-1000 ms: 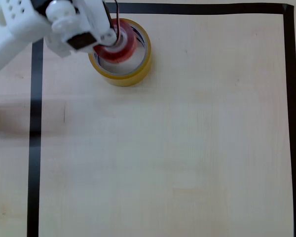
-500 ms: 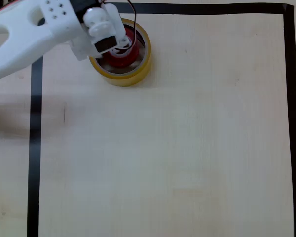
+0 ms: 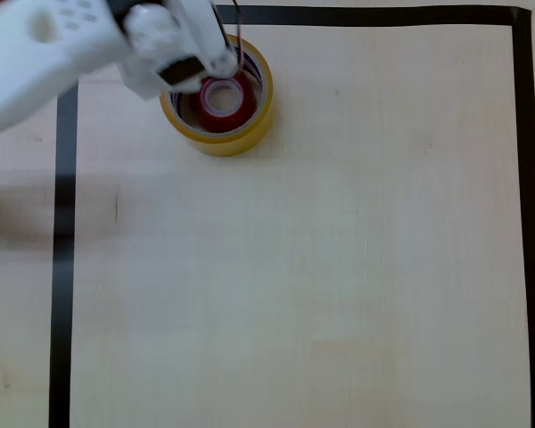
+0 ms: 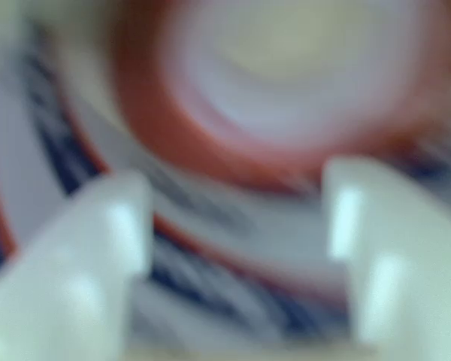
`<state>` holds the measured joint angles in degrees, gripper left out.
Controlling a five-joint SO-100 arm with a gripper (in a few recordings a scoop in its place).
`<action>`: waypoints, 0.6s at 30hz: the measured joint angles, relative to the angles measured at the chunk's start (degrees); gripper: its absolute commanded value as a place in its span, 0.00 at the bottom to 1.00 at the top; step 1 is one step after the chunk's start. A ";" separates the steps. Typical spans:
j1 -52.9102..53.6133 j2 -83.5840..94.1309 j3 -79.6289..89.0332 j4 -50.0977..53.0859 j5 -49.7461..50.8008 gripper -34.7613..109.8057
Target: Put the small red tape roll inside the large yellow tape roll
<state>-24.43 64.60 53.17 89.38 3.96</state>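
Since a second ago the gripper [image 3: 216,64] has let go and moved lower over the rolls, and the small red tape roll [image 3: 221,99] now lies flat inside the large yellow tape roll [image 3: 218,96], still partly covered by the gripper from above. In the blurred wrist view the two fingers [image 4: 98,248] stand apart with nothing between them, the red roll [image 4: 210,143] just beyond their tips and the yellow roll's printed core [image 4: 210,271] beneath. The placing looks done; the sound finish, I judge, is a straight lift with fingers kept apart, so no tip catches the yellow rim.
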 measured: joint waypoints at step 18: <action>20.92 81.74 79.63 -47.72 9.14 0.38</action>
<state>-3.52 146.34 132.80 41.66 13.10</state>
